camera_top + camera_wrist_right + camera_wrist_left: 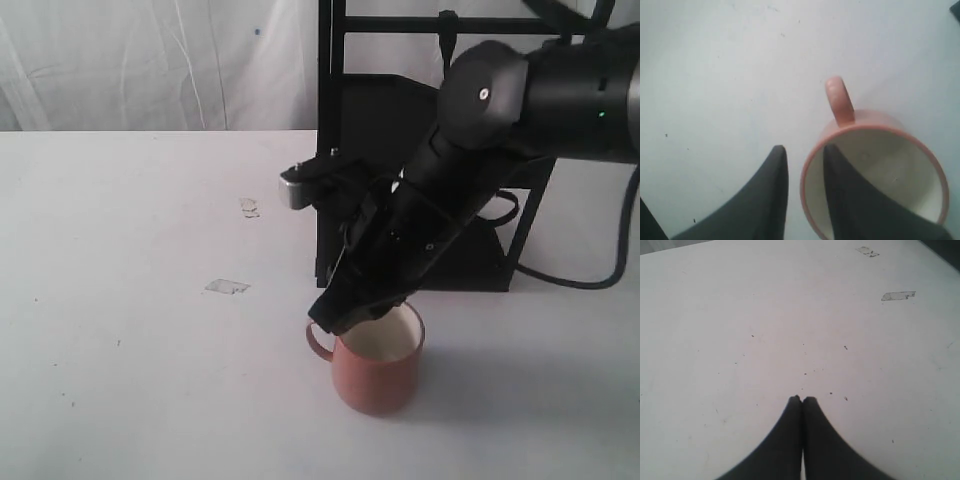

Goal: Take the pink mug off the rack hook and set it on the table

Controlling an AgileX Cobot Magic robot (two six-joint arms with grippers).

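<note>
We see the white bench (120, 300) carrying the black rack (370, 120) toward its far edge. The pink mug (375, 380) stands upright nearer the front edge, before the rack. Our right claw (804, 150) is parted, straddling the mug's rim; our left claw (801, 399) is pressed together over bare bench.

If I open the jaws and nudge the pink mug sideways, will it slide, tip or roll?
It probably slides rather than tips: the pink mug stands upright on the flat white table, squat and broad-based. It looks like rigid glazed ceramic, so it is likely slippery and chip-prone if knocked. If tipped, its handle should stop it rolling far.
</note>
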